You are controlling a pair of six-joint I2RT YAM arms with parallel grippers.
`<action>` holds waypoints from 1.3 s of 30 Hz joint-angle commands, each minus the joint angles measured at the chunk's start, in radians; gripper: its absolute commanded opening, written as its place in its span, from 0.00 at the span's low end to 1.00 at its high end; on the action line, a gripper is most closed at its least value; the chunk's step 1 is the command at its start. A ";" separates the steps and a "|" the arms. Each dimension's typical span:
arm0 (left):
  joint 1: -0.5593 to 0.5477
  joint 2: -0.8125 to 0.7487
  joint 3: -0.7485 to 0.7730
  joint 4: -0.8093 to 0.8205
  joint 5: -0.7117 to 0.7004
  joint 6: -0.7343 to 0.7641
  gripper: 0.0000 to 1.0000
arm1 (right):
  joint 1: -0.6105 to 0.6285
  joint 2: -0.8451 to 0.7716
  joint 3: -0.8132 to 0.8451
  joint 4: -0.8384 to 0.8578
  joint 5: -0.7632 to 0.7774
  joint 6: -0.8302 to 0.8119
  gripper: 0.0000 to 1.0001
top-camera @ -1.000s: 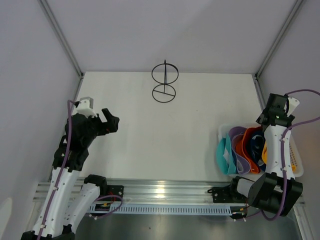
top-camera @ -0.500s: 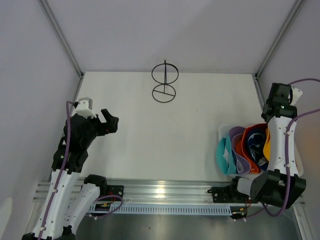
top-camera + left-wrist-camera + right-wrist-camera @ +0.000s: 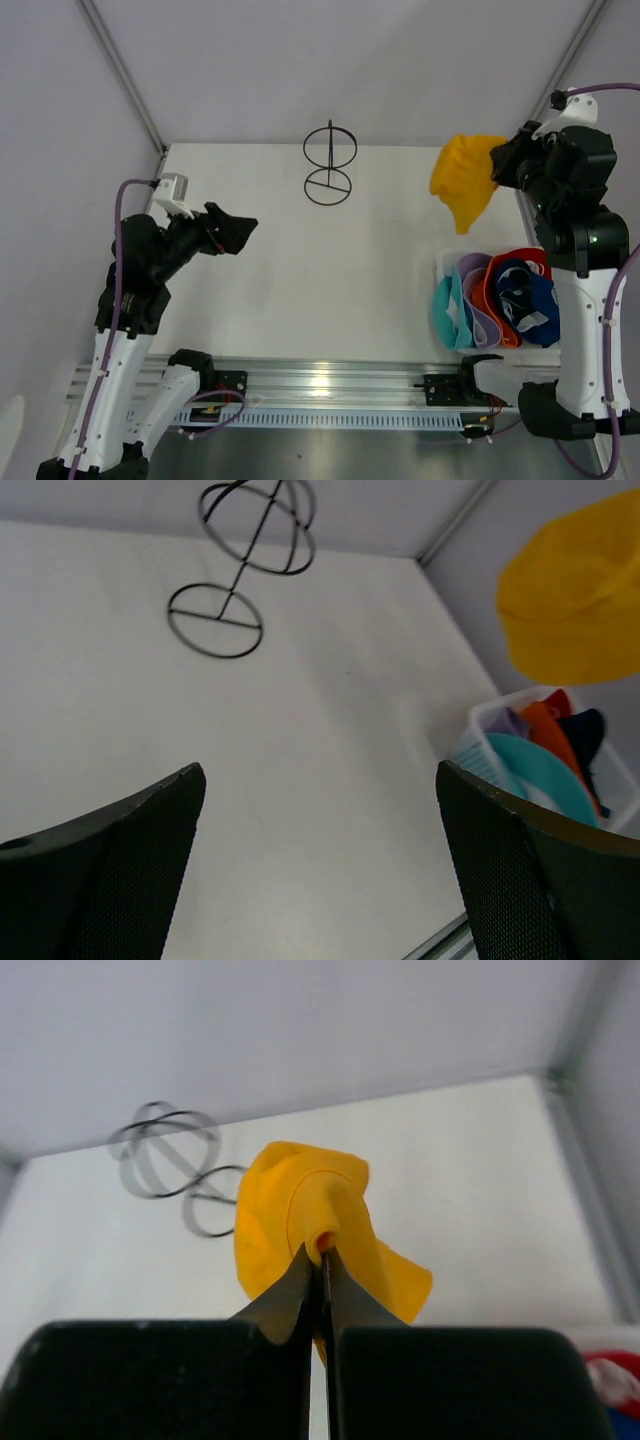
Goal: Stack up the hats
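A yellow hat [image 3: 466, 180] hangs in the air over the table's far right, pinched by a fold of its fabric in my right gripper [image 3: 497, 168], which is shut on it. The right wrist view shows the yellow hat [image 3: 300, 1210] bunched at the tips of my right gripper [image 3: 322, 1252]. Several other hats, teal [image 3: 442, 312], lavender [image 3: 472, 300], orange-red [image 3: 497, 290] and navy blue [image 3: 525, 298], lie packed in the white basket [image 3: 446, 262] at the right edge. My left gripper [image 3: 232, 232] is open and holds nothing, over the table's left side.
A thin black wire stand [image 3: 329, 170] with two rings stands at the far middle of the table, seen too as the wire stand [image 3: 240, 560] in the left wrist view. Grey walls enclose the table on three sides.
My right gripper shut on the yellow hat in the basket and lifted it up and toward the far side. The left arm swung its gripper a little to the right.
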 commanded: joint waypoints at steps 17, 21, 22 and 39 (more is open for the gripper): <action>-0.213 0.193 -0.079 0.430 0.163 -0.068 1.00 | 0.325 0.151 -0.366 0.713 -0.791 0.142 0.00; -0.222 0.205 -0.133 0.447 0.158 0.022 0.99 | 0.323 0.169 -0.367 0.737 -0.805 0.164 0.00; -0.227 0.213 -0.136 0.439 0.155 0.042 0.99 | 0.325 0.172 -0.361 0.745 -0.814 0.171 0.00; -0.452 0.290 -0.199 0.571 -0.311 0.085 1.00 | 0.328 0.198 -0.441 0.930 -0.751 0.449 0.00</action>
